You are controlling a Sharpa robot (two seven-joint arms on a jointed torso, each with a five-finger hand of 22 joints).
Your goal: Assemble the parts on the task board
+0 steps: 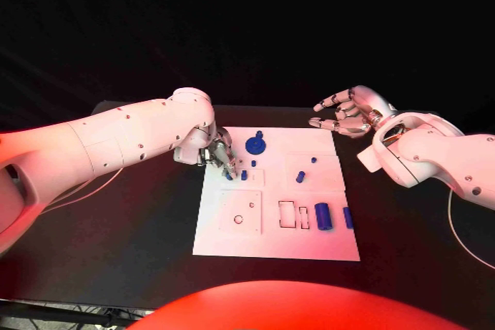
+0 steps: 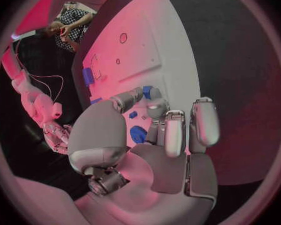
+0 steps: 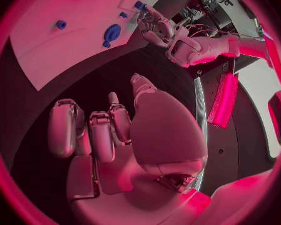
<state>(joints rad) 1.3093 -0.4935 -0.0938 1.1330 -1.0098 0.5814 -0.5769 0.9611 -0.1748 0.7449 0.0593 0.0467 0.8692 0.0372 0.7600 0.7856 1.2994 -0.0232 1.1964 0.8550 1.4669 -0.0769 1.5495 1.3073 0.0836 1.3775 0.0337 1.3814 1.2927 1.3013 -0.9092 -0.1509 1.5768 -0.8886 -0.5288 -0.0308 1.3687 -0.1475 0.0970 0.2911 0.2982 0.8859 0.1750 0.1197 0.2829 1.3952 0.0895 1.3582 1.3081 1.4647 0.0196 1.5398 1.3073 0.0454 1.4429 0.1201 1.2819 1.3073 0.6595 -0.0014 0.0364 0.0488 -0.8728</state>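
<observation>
The left hand (image 1: 210,152) is down at the board's left edge, fingers bent over a small blue peg (image 1: 229,175) that stands upright in the far left part of the task board (image 1: 277,237), its long axis pointing up off the plate. From the left wrist view the fingertips (image 2: 154,106) are near that peg (image 2: 147,91), but I would say the hand is not yet pinching it, though the peg is partly hidden. A second small peg (image 1: 243,175) stands just beside it, toward the board's centre. The right hand (image 1: 345,111) hovers well apart past the board's far right corner, fingers loosely spread and holding nothing. The left hand is plainly nearer, so the coming move looks to be its job.
</observation>
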